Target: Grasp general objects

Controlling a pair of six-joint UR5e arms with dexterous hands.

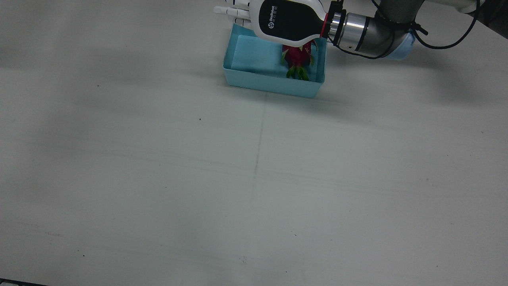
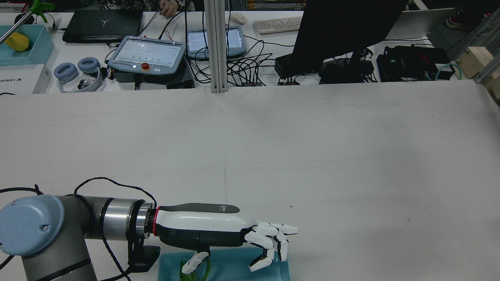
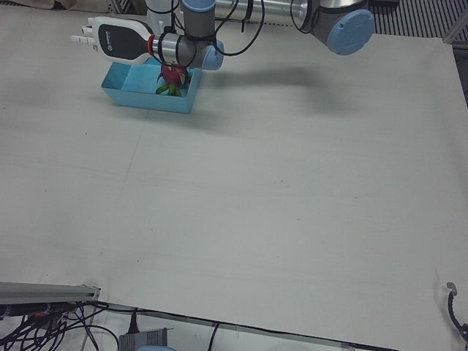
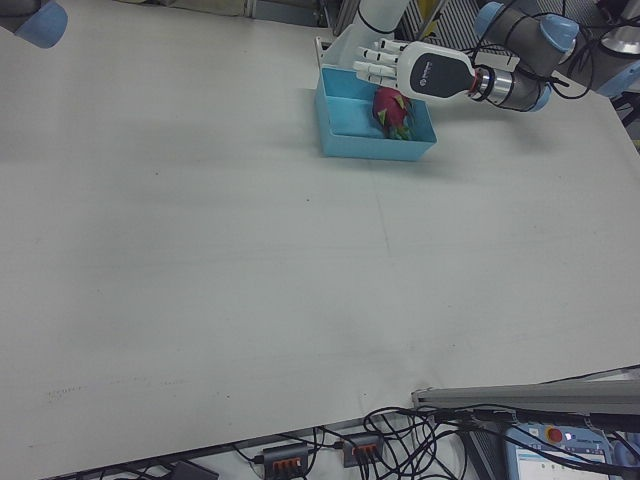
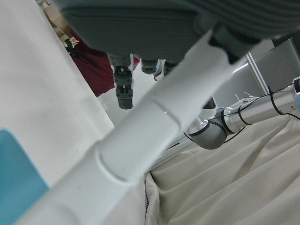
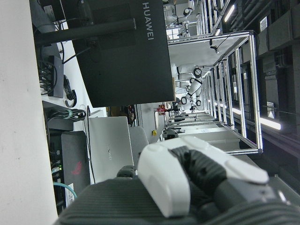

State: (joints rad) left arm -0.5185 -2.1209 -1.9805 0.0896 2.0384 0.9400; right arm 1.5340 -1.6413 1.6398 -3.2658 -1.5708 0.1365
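Front view: the left hand (image 1: 278,20) hangs over the blue bin (image 1: 274,85) at the far edge of the tabletop (image 1: 254,178), with its fingers (image 1: 232,12) slightly curled and holding nothing. The dragon fruit (image 1: 297,59) lies inside the bin under the palm, close to the wall on the arm's side. A good grasp probably means lowering the palm straight onto the fruit's body rather than its leafy tips.

Rear view: the left hand (image 2: 218,232) shows slightly curled fingers (image 2: 273,238) that are apart, with a thumb hanging into the bin (image 2: 234,267). It should clear the rim before closing.

Left-front view: the hand (image 3: 121,42) sits above the fruit (image 3: 172,79), not touching it as far as I can tell.

Right-front view: the fruit (image 4: 392,112) rests nearer the bin's (image 4: 375,148) right side, so the wall may crowd the fingers.

Left hand view: finger parts and a corner of the bin show.

Right hand view: the right hand (image 6: 187,187) points at the lab, away from the tabletop; I cannot tell how its fingers are set.
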